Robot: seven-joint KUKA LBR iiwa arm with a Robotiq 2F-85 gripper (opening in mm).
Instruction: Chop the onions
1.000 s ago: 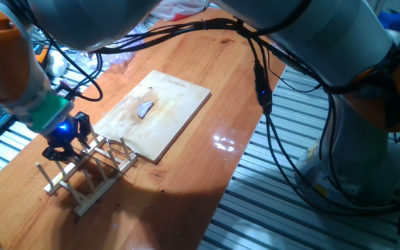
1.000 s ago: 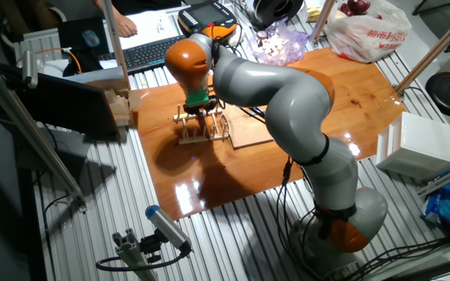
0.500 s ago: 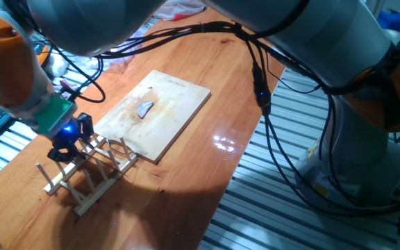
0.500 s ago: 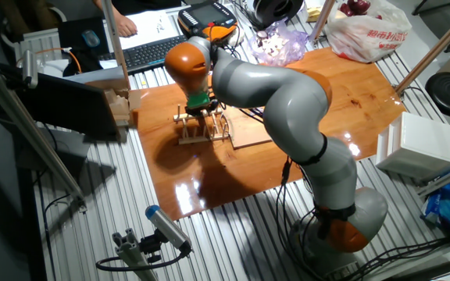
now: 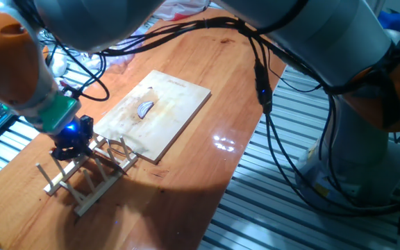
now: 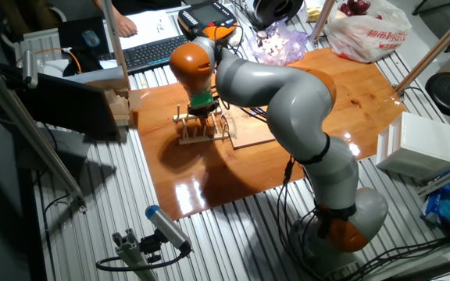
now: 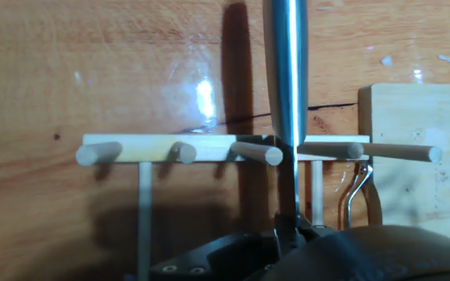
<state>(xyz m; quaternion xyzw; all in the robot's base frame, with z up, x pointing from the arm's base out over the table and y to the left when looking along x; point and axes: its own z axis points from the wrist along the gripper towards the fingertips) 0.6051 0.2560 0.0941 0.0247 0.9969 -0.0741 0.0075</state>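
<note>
The onion [image 5: 145, 108] is a small purple-white wedge lying on the pale wooden board [image 5: 179, 97]. My gripper [image 5: 70, 141] hangs low over the wooden dowel rack [image 5: 89, 173], left of the board and well away from the onion. In the hand view the gripper [image 7: 287, 234] is shut on a steel knife blade [image 7: 284, 78], seen edge-on, which passes between the rack's dowels [image 7: 178, 152]. The board's corner [image 7: 412, 117] shows at the right. In the other fixed view the gripper [image 6: 202, 111] is at the rack [image 6: 201, 133], and the onion is hidden there.
A bent wire loop [image 5: 120, 147] sits in the rack by the board's edge. Black cables [image 5: 259, 76] hang over the table's right side. A keyboard [image 6: 143, 51], a crinkled clear bag [image 6: 283, 43] and a white shopping bag [image 6: 366, 27] lie at the far end.
The gripper with the blade has stayed over the rack. The onion and the board have not moved.
</note>
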